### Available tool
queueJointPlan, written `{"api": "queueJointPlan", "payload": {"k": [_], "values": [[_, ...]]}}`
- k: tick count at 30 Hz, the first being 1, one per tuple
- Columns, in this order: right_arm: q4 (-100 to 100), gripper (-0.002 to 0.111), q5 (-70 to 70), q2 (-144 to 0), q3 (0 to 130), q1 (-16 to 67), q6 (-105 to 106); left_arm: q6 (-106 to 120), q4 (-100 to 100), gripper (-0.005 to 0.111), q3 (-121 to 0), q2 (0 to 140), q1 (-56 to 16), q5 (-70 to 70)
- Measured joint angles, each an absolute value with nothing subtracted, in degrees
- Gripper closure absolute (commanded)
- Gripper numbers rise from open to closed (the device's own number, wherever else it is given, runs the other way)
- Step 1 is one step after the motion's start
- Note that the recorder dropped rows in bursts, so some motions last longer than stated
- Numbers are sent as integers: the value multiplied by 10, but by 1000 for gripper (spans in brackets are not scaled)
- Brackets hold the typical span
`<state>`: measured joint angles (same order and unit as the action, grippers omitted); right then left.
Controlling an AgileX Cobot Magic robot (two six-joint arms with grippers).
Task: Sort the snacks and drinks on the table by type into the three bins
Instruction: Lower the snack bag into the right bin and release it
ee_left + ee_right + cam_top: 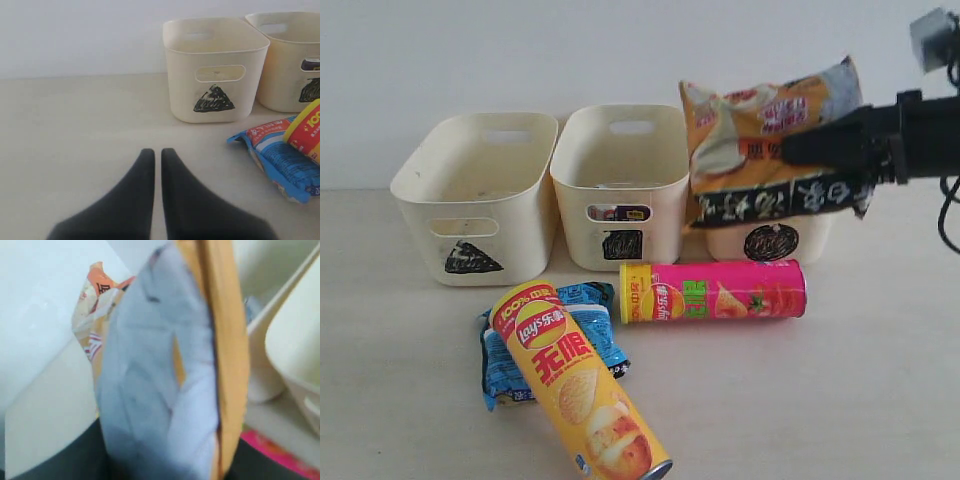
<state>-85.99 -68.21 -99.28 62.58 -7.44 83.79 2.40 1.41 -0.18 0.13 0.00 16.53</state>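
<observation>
Orange is the colour to follow: the orange-and-black bag is hanging in the air, pinched at its right side by the right gripper. The jaws are clamping the puffed body rather than the flat, crinkled margin, probably because the body is giving a firmer hold than the thin edge would. The bag is drooping slightly away from the grip and is hanging above, and partly in front of, the circle bin, the rightmost of the three. Judging by that, the arm is lining it up for a drop there, and the bag is not yet inside. In the right wrist view the bag's pale back is filling nearly everything, so the jaws are hardly showing.

Next along, the square bin is standing in the middle with something dark showing through its handle cut-out, too hidden to name. The triangle bin is standing just beside it on the left.

In front of the bins, the pink chip can is lying on its side on the table. Nearer the camera, the yellow Lay's chip can is lying across the blue crinkly packet, pinning it down. All three are waiting to be sorted.

Well to the left, the left gripper is hovering well above bare table with its jaws closed on nothing, parked out of the working arm's way.
</observation>
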Motion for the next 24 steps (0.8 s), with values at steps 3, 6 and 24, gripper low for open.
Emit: {"api": "queueJointPlan", "payload": {"k": [3,6,24], "values": [[-878,108,-652,-979,661,-78,836,24,14,102,-2,1,0,165],[-883,108,-597,-977,699,-78,821,24,14,102,-2,1,0,165],[-825,108,-209,-1096,882,-4,743,24,14,102,-2,1,0,165]]}}
